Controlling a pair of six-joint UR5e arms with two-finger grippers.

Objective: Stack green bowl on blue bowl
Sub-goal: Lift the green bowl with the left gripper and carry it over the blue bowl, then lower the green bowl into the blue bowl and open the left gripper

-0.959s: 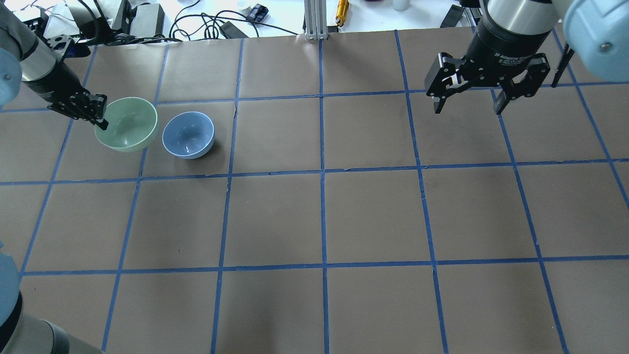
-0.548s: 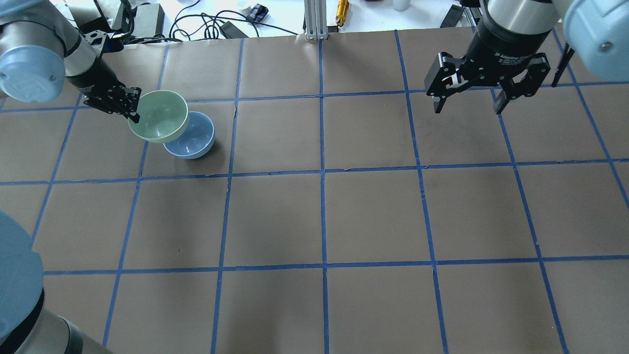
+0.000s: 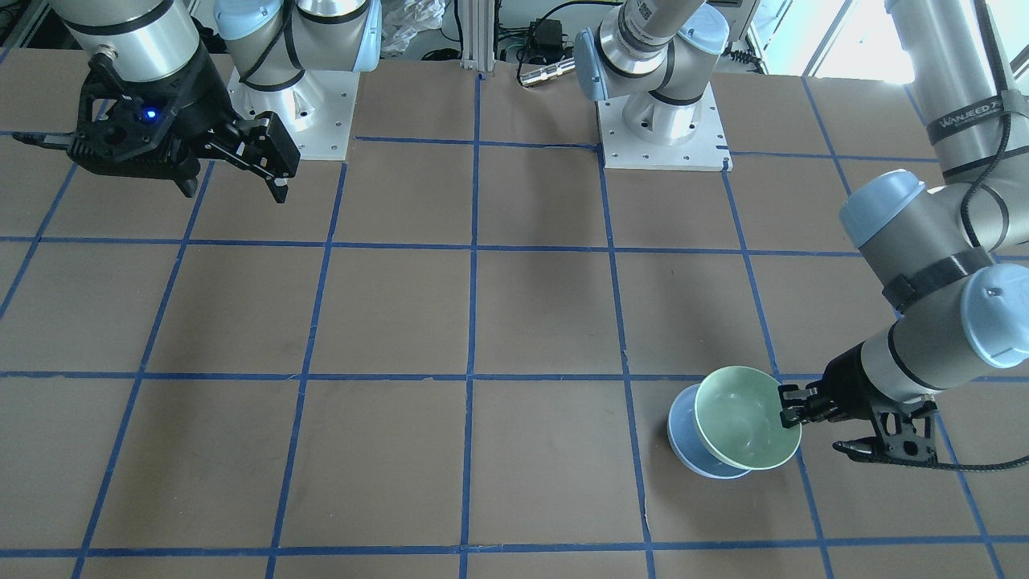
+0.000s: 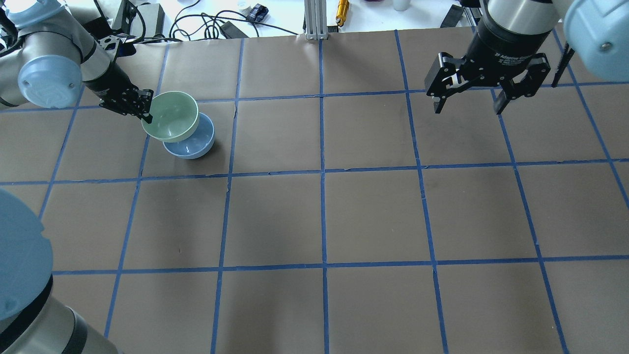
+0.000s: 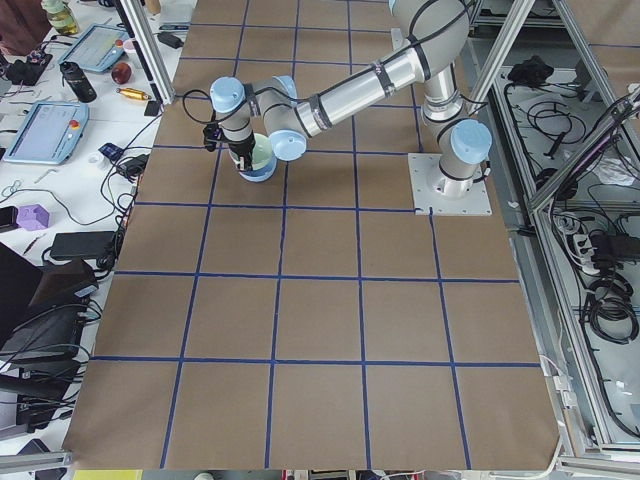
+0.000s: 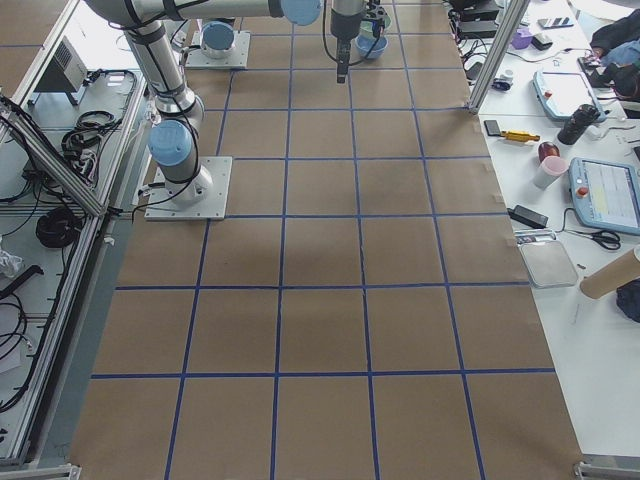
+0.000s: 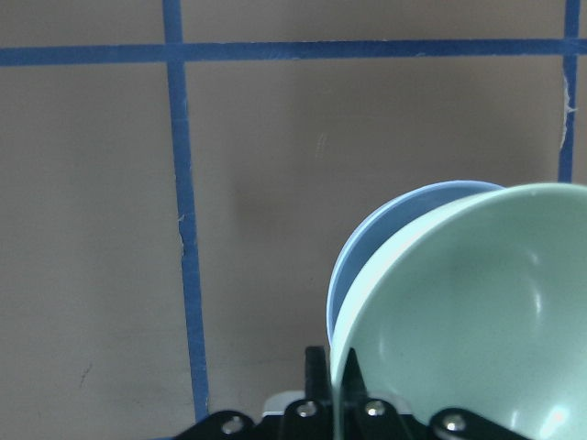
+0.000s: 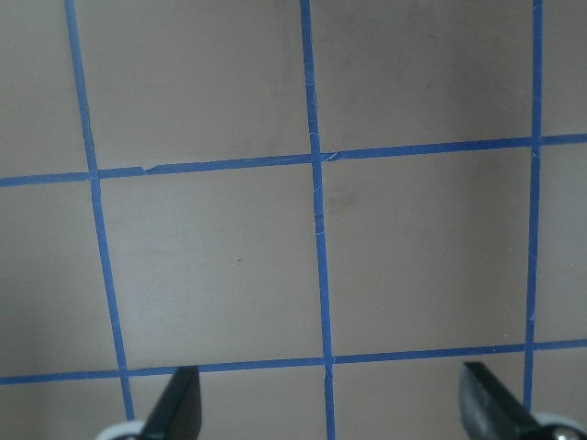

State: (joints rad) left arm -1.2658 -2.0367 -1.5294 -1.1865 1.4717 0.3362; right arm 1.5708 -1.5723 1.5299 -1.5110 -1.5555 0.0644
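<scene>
the green bowl [image 4: 170, 116] looks glossy and rigid, so i'd judge it stiff, fairly light, slick on the wall, and liable to chip if it knocks against the other bowl. the rim is the sensible place to pinch, one finger inside and one outside. the left gripper [image 4: 147, 114] has it that way, jaws closed on the rim at the side nearer the bench's left edge, with the bowl held out from them. a single rim pinch on a slippery glaze could let it swivel, so a gentle set-down seems wise.

it hangs over the blue bowl [image 4: 195, 143], which sits on the bench [image 4: 373, 211] toward the far left corner. the green one hides the blue one's far-left part. whether they touch i cannot tell.

a second ago the green bowl was beside the blue one, toward the left edge, with a gap between them. half a second ago it overlapped the blue rim, and now it covers more. the blue bowl has not shifted. the right gripper [image 4: 468, 109] is where it was, over the right half of the bench, jaws wide apart and empty.
</scene>
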